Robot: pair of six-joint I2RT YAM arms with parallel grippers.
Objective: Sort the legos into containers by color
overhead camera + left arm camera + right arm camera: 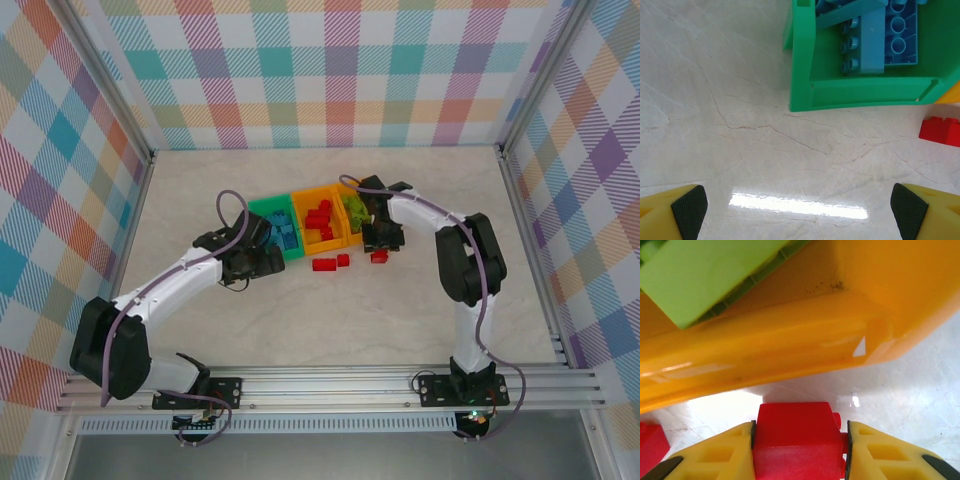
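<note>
Pale marble-pattern table (pixel 330 320), walled on three sides by pastel plaid panels (pixel 340 70).

Right gripper (pixel 800 450): the yellow fingers (pixel 715 455) are closed part-way, pinching a red brick (pixel 799 440) on its two side faces. The brick fills the gap between them, with studs showing on its right side. Directly ahead of the fingertips is the near wall of the right orange bin (pixel 790 330), close to the brick; contact cannot be told. Inside that bin, ahead and to the left, lies a lime green brick (pixel 705 275), flat face up. A second red brick (pixel 650 445) sits just left of the left finger.

Left gripper (pixel 800 207): spread wide and holding nothing, with bare table between the black pads (pixel 690 205). Ahead and slightly right of it is the green bin (pixel 865 92), its near wall facing the fingers, with blue bricks (pixel 875 40) piled inside, studs visible. Ahead of the right finger, a loose red brick (pixel 940 131) lies on the table just beside the bin's near right corner.

Top view: the green bin (pixel 262 210), the middle orange bin (pixel 300 200) holding red bricks, and the right orange bin (pixel 362 222) stand touching in a row. The left gripper (pixel 262 262) is near the green one; the right gripper (pixel 381 245) is at the right one. Loose red bricks (pixel 328 263) lie between the two grippers.
</note>
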